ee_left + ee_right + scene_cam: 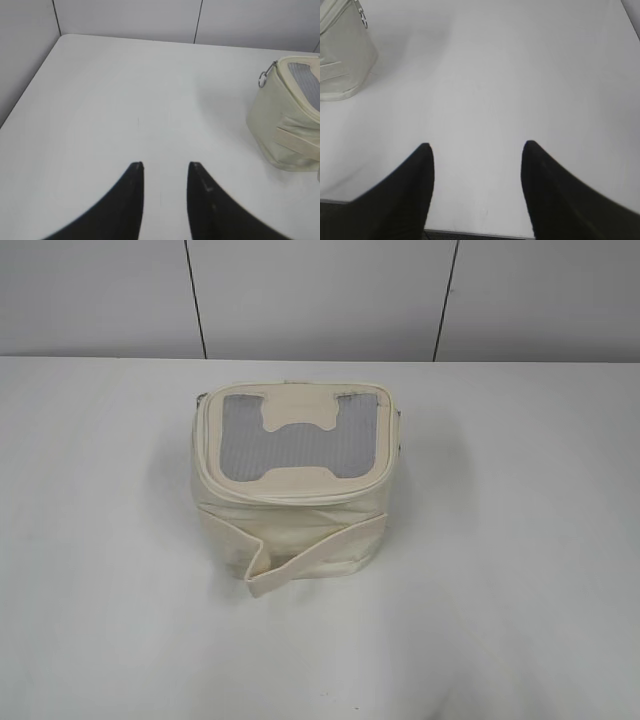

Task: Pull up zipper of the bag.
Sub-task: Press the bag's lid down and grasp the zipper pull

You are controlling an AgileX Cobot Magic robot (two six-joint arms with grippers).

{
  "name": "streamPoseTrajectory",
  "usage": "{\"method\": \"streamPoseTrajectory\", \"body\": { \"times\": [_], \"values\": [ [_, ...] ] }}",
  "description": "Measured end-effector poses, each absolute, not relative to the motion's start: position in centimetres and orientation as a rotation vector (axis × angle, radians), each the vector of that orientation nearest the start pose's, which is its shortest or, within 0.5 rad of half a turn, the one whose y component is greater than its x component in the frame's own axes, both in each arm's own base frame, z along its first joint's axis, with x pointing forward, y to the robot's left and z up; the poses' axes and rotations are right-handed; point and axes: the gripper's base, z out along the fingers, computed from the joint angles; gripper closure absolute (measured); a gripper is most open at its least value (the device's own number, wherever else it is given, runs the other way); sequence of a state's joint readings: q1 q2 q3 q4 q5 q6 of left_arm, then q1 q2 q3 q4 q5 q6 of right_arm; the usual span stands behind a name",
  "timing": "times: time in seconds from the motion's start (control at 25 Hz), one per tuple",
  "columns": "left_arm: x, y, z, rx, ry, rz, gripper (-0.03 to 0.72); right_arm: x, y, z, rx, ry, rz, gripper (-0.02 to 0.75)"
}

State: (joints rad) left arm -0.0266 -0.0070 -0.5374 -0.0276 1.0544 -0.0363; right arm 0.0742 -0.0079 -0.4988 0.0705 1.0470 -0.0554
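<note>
The cream boxy bag (pixel 290 510) stands in the middle of the white table, its cream top panel with the grey H-shaped mesh facing up. The thin zipper (pixel 300 493) circles the top rim. A silver ring pull (pixel 262 79) hangs at the bag's corner in the left wrist view; another pull (pixel 363 19) shows in the right wrist view. A cream strap (pixel 310 555) runs across the front side. My left gripper (pixel 165 165) is open and empty, left of the bag (pixel 285 125). My right gripper (pixel 477 145) is open and empty, right of the bag (pixel 342 55). Neither gripper shows in the exterior view.
The white table (pixel 520 590) ends at a grey panelled wall (pixel 320 295) behind the bag. The table's left edge (pixel 30 85) shows in the left wrist view and its near edge (pixel 480 234) in the right wrist view.
</note>
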Motion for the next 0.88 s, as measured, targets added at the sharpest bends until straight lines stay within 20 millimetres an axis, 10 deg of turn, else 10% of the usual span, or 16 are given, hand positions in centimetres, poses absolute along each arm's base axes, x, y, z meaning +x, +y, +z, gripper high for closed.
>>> {"method": "streamPoseTrajectory", "body": {
  "times": [0.44,0.88],
  "values": [
    [-1.0,-0.2,28.8,-0.008,1.994,-0.073,0.447,3.7,2.6,31.1,-0.274,1.942,0.276,0.328],
    [-1.0,-0.2,28.8,-0.008,1.993,-0.073,0.447,24.3,6.5,31.7,-0.590,2.031,0.493,0.329]
  ]
}}
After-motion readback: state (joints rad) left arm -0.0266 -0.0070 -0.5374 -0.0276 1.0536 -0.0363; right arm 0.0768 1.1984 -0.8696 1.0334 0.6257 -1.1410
